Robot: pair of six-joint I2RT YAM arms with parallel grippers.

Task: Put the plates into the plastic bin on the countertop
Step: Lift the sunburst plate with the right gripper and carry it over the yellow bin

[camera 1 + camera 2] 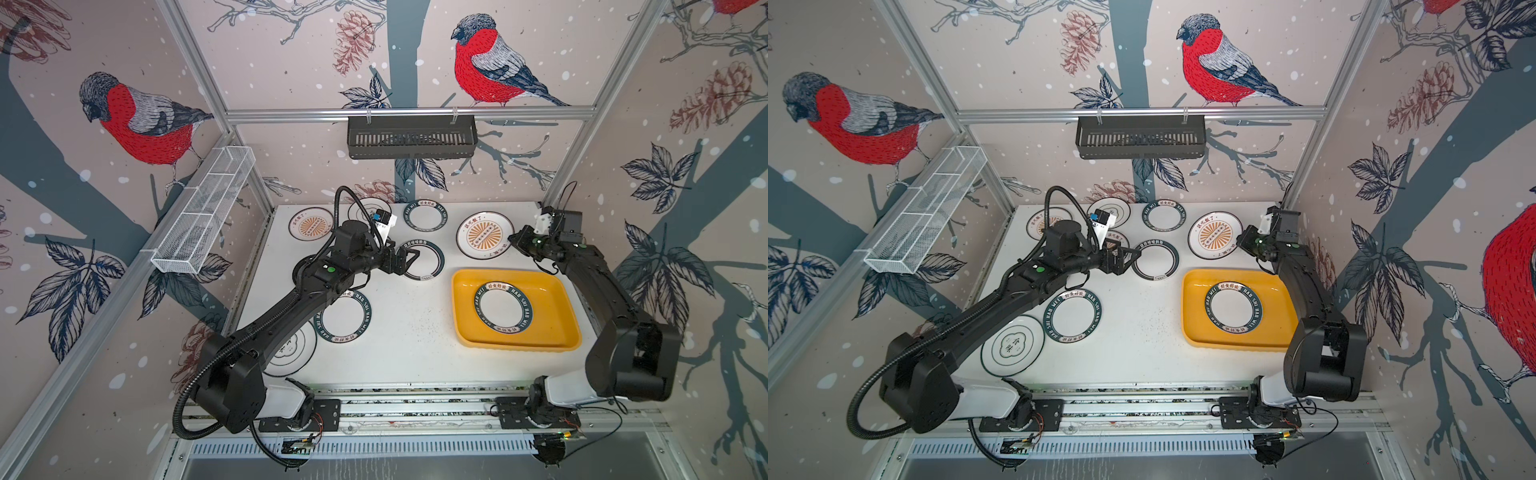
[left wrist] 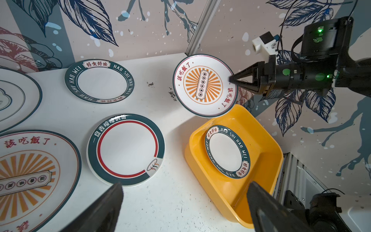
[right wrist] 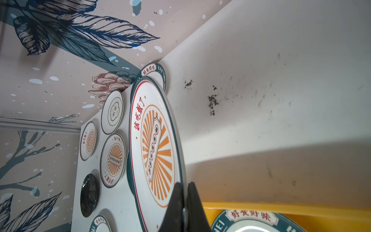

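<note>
So the left gripper (image 1: 409, 261) hangs spread wide by the red-ringed plate (image 1: 430, 262). The right gripper (image 2: 230, 78) pinches the sunburst plate (image 2: 202, 86) by its rim, seemingly lifted (tilt's hard to judge), just beyond the plastic bin (image 1: 552, 299). Carrying step, I'd say; next it needs swinging over, lowering flat, releasing.

yellow rectangular plastic bin (image 1: 463, 316) holds one white round plate with dark green lettered rim (image 1: 503, 307). right gripper (image 1: 512, 241) clamped on edge of cream round orange-sunburst plate (image 1: 482, 235).

Robot lab test cell, aluminium framing (image 1: 409, 111), bird-print wall panels (image 1: 141, 120), two arms (image 1: 266, 320) bolted to a base rail (image 1: 415, 410)
</note>
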